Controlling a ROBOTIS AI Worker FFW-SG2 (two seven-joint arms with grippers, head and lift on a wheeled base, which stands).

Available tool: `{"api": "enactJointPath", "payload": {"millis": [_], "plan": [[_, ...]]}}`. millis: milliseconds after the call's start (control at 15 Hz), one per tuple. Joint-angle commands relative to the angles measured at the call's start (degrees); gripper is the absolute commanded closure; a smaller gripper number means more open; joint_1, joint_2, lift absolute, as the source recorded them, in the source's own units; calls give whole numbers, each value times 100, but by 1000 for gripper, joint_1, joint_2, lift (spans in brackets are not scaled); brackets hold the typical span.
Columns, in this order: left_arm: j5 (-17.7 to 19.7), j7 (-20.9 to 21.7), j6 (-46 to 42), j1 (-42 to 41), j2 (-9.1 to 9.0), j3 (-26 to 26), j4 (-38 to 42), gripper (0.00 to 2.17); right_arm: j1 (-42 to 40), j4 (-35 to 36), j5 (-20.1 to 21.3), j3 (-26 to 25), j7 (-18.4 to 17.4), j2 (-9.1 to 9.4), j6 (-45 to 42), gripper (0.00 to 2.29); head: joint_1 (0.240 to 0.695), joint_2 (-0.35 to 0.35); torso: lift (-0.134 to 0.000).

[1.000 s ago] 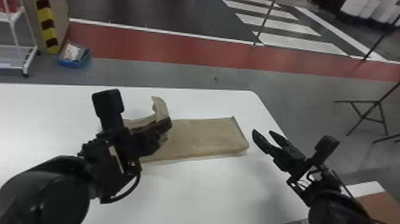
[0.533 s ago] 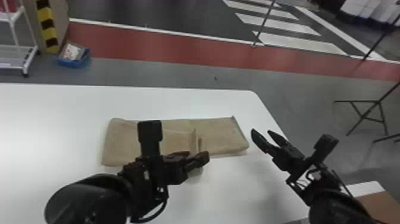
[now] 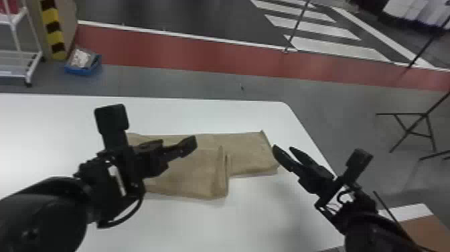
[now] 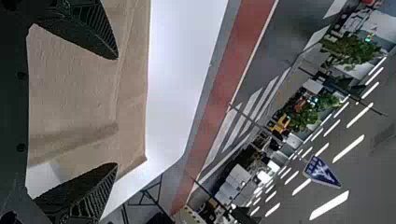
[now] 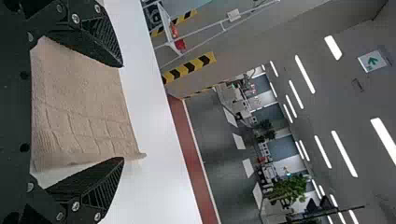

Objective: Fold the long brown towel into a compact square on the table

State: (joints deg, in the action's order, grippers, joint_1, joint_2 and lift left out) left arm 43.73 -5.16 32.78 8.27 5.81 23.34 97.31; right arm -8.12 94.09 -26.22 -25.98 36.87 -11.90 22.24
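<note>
on the table (image 3: 241,117), towel (image 3: 197,171) lengthwise left to right, left gripper (image 3: 178,143) and right gripper (image 3: 283,148) fingers apart

The towel (image 3: 249,150) lies on the table (image 3: 254,214), with a bin (image 3: 80,71) on the floor (image 3: 174,82) behind, to the left.

Matt, rough brown cloth towel (image 3: 247,150); smooth white table (image 3: 214,115).

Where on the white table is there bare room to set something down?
The white table is bare between the brown cloth towel and its far edge, and nearer the robot between the black left gripper and black right gripper. Crowded by the grippers: the towel's left part and right end.
</note>
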Motion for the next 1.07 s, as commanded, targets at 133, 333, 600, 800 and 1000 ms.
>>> {"api": "enactJointPath", "payload": {"millis": [133, 333, 600, 800, 1000], "plan": [[-779, -73, -135, -141, 755, -533, 315, 90, -331, 856, 153, 506, -532, 267, 550, 350, 695, -350, -128], [-796, 15, -346, -431, 1133, -814, 482, 90, -489, 1296, 407, 964, -760, 417, 1077, 670, 695, -246, -128], [-796, 68, -346, -589, 1238, -928, 631, 90, -638, 1665, 952, 1623, -1349, 531, 1411, 670, 695, -138, -128], [-796, 85, -363, -607, 1238, -919, 684, 90, -612, 1630, 1067, 1702, -1481, 548, 1429, 674, 695, -108, -128], [-796, 85, -363, -633, 1230, -911, 684, 90, -568, 1621, 1075, 1702, -1507, 548, 1569, 869, 695, -103, -128]]}}
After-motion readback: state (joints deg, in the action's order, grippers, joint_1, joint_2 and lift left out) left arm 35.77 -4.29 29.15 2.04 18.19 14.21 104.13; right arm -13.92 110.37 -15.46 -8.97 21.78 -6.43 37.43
